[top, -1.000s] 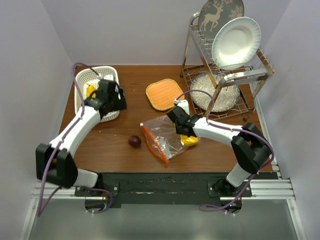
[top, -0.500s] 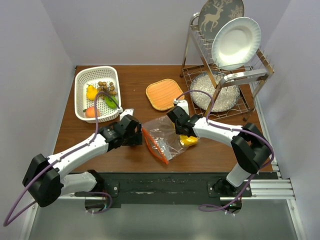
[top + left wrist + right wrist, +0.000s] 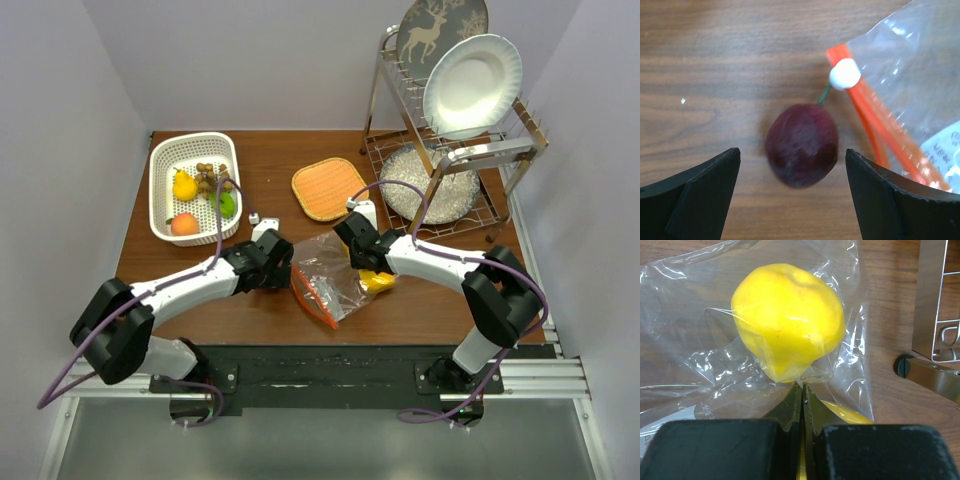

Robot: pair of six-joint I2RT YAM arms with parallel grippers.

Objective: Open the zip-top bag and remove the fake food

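**Left claw brackets the loose purple fruit while the right pins the bag**

The left claw [image 3: 282, 270] hangs spread wide just above the counter [image 3: 270, 160]. It has one finger [image 3: 695, 195] on either side of the small purple piece [image 3: 801, 145] and touches it with neither. That piece lies outside the zip-top bag [image 3: 328, 268], just beside the white slider [image 3: 844, 74] at the end of the orange-red zipper strip [image 3: 872, 132], with its green stem pointing at the slider. Jaws set astride it like this suit a straight drop and squeeze. I judge that to be the step in hand: lifting a fruit that is already out of the bag.

The right claw [image 3: 802, 396] is clamped tight on a fold of the clear film at the end of the bag away from the zipper. It grips just below a yellow lemon [image 3: 789, 320] that sits inside the plastic (a second yellow piece [image 3: 845, 412] peeks out beside the fingers; whether it is bagged I cannot tell). That grip probably anchors the bag, so it does not slide while the other arm works at its mouth.

A white basket [image 3: 190, 139] at the far left corner, well apart from the bag, holds a yellow pear [image 3: 184, 186], an orange peach [image 3: 183, 224], a green piece [image 3: 227, 204] and a brown cluster [image 3: 210, 172]. So most of the food looks removed, with at least the lemon left.

The purple piece is round and may roll as the jaws close, and the finger nearer the bag could snag the zipper strip.
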